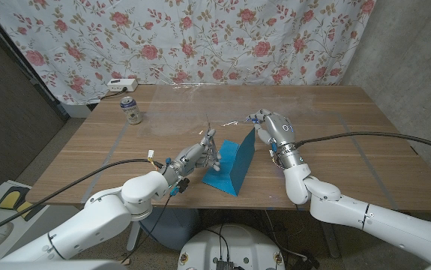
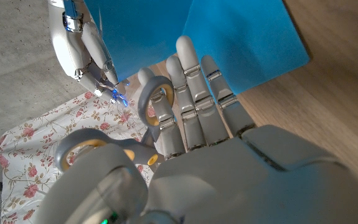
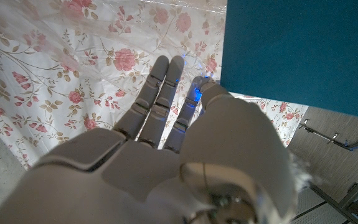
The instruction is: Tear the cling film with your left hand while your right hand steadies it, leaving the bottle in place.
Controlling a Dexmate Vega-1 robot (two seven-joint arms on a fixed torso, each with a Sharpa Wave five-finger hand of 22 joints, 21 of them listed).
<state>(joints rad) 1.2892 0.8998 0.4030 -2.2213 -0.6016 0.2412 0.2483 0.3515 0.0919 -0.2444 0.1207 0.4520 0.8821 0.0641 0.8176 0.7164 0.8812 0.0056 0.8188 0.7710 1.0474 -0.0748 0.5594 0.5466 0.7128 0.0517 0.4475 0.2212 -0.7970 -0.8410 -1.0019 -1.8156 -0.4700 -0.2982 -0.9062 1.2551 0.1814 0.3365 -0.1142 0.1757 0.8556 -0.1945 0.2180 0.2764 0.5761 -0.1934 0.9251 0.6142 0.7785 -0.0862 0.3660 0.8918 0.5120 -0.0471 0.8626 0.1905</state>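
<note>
Overhead, both hands are flanking the blue folded board on the wooden table (image 1: 335, 135): left hand (image 1: 198, 155) fingers extended, right hand (image 1: 270, 126) pinching film; floral curtain (image 1: 200, 37) hanging beyond them.

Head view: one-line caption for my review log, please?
Both hands, left hand and right hand, flank the upright blue folded board; can stands far-left.

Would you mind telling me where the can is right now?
In the head view, the can stands upright on the table's far left part, near the white power strip, well away from both hands.
</note>
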